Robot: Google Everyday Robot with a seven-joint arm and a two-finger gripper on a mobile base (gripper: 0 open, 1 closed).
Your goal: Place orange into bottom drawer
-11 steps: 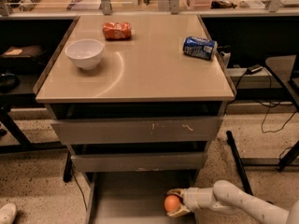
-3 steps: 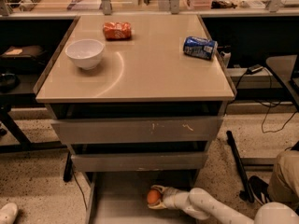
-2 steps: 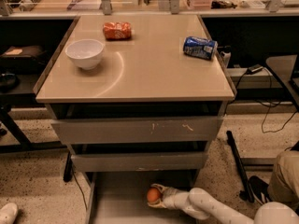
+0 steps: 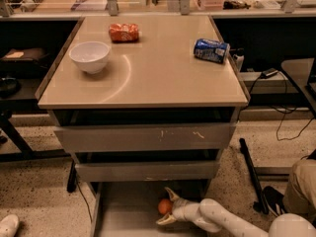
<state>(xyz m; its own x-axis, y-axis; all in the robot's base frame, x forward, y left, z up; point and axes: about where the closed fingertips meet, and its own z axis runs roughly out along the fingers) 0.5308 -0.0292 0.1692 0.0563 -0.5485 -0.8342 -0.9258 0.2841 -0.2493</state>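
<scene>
Reaching into the bottom drawer (image 4: pixel 123 212) with the gripper (image 4: pixel 165 206), fingers spread apart, orange (image 4: pixel 164 207) sitting loose between them.

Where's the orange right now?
Bottom centre of the camera view: the orange is in the pulled-out bottom drawer, just under the middle drawer front, between the spread fingers of the gripper.

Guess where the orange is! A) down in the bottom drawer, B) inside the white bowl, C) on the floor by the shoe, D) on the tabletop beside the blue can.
A: the orange is low down over the floor of the pulled-out bottom drawer, between the open fingers of the tool, which reaches in from the right.
</scene>
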